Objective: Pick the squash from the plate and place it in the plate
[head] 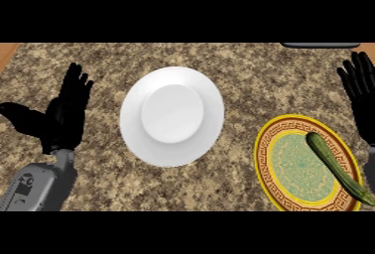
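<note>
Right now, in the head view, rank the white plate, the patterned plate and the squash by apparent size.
1. Joint largest: the white plate and the patterned plate look about alike, and the patterned one may lie nearer the camera, so I won't rank them.
2. Smallest: the squash, lying on the patterned plate.

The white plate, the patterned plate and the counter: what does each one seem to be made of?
The white plate: probably glazed ceramic, plain and smooth with soft shading. The patterned plate: likely painted ceramic, with a gold and brown border and green middle. The counter: looks like granite, brown and speckled.
</note>
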